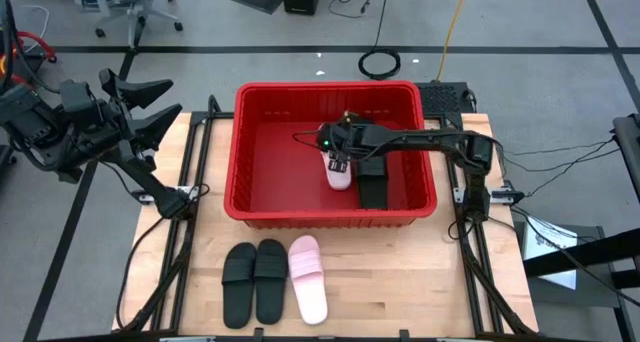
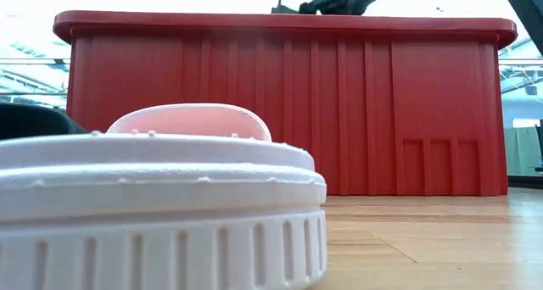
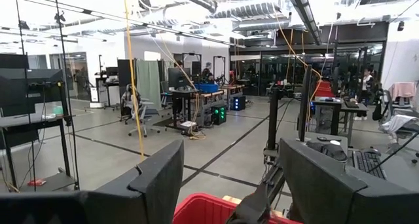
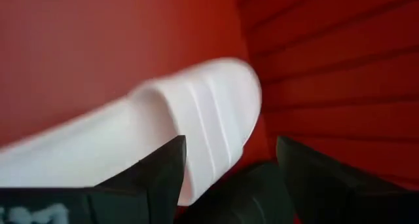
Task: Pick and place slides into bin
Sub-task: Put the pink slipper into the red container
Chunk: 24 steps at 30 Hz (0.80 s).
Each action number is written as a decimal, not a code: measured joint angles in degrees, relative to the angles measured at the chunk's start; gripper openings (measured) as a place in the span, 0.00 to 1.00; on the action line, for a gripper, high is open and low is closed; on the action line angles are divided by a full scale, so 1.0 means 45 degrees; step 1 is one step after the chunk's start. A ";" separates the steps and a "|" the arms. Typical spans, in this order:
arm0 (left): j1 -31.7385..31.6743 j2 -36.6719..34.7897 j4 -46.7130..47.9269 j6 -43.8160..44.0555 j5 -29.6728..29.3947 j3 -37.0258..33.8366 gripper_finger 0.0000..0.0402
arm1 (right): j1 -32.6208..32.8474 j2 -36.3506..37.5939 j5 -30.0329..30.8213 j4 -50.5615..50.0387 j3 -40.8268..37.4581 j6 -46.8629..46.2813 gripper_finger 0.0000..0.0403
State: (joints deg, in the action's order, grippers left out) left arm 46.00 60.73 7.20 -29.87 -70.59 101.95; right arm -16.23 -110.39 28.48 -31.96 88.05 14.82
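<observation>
1. My right gripper (image 1: 338, 154) reaches over the middle of the red bin (image 1: 255, 147), directly above a pale pink-white slide (image 1: 340, 174) lying on the bin floor.
2. Right wrist view: my fingers (image 4: 154, 178) stand apart, one either side of that slide's (image 4: 196, 119) strap; I cannot tell whether they touch it.
3. A black slide (image 1: 373, 187) lies beside the pale one in the bin.
4. On the table (image 1: 420, 272) in front of the bin: two black slides (image 1: 255, 280) and one pink slide (image 1: 309, 277), side by side.
5. My left gripper (image 1: 150, 107) waits off the table's left edge, fingers spread and empty.
</observation>
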 joint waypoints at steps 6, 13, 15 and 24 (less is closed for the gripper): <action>0.0000 0.0000 0.0078 -0.0269 -0.0001 0.0003 0.64 | 0.0554 0.1494 -0.0011 0.0761 0.0000 -0.1030 0.56; 0.0000 -0.0017 0.0066 -0.1066 0.0008 0.0002 0.64 | 0.0953 0.3463 -0.0483 0.3476 0.0000 -0.4061 0.56; 0.0000 -0.0058 0.0045 -0.1092 0.0025 0.0004 0.64 | 0.0948 0.3927 -0.0969 0.4962 0.0000 -0.4603 0.56; 0.0143 -0.0296 -0.0243 -0.1342 0.0504 0.0005 0.64 | 0.1117 0.4654 -0.3737 1.3183 0.0005 -0.5977 0.56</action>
State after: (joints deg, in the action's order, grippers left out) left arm 46.64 59.40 6.11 -35.91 -68.32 101.97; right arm -11.21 -89.45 11.67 27.36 88.07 -12.08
